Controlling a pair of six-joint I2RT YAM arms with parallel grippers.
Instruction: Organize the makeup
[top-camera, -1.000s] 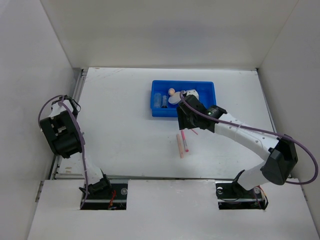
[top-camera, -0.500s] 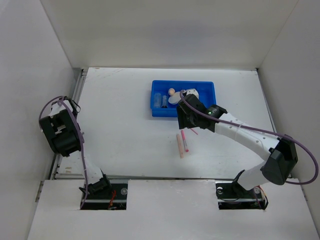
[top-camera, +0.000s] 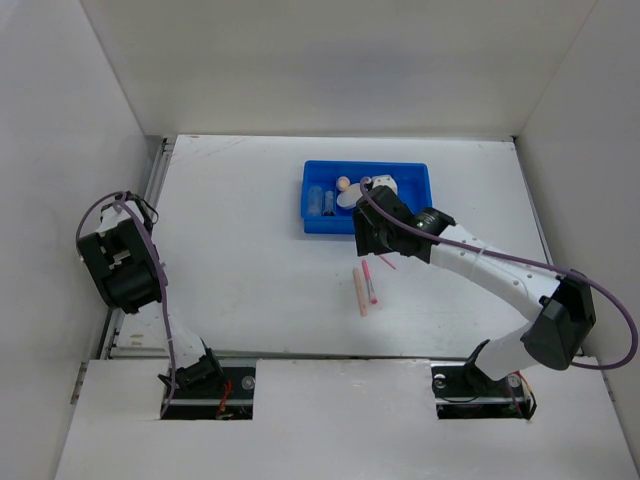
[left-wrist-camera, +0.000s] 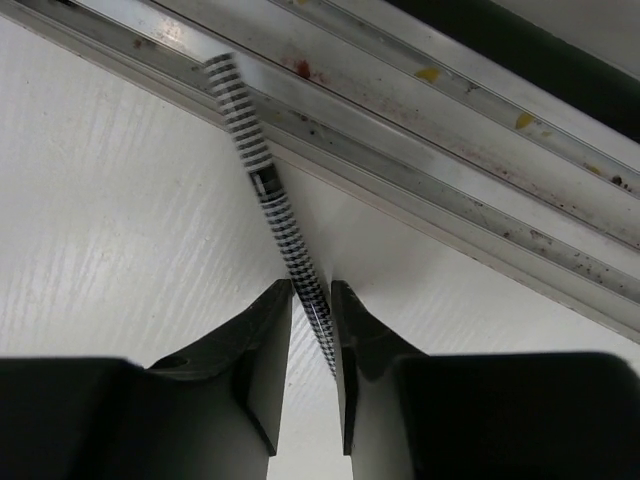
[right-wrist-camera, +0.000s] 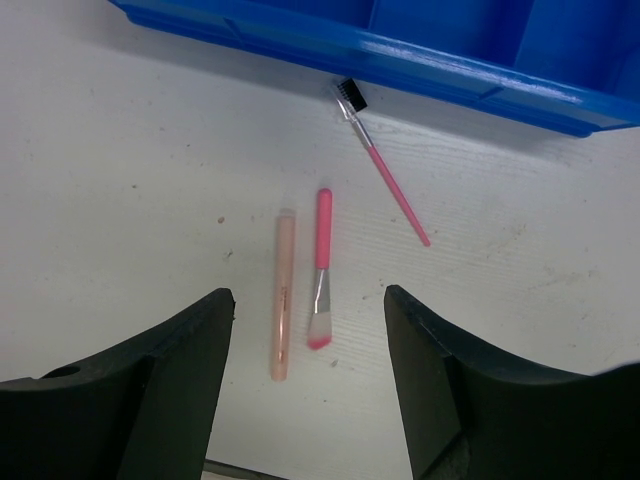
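1. Now that the left end effector (left-wrist-camera: 312, 295) has drawn in from a wide gape to a narrow slot, the left wrist view shows a thin black-and-white striped stick (left-wrist-camera: 268, 185) caught between its pads. It touches both as far as I can judge, which looks like a fresh pickup.
2. From above, the left arm (top-camera: 122, 262) has scarcely shifted and stands far to the left of the blue tray (top-camera: 330, 229). I'd reckon the stick must cross most of the bench (top-camera: 240, 290) to be filed. The right end effector (top-camera: 365, 245) hangs just on the tray's near side, as before.
3. Through the right wrist view those jaws gape wide, gripping nothing. Below them, on the tray's near side, lie a peach pencil (right-wrist-camera: 283, 295), a pink flat brush (right-wrist-camera: 321, 265) and a slim pink comb brush (right-wrist-camera: 385, 175), its black head almost at the tray wall. All three are unsorted.
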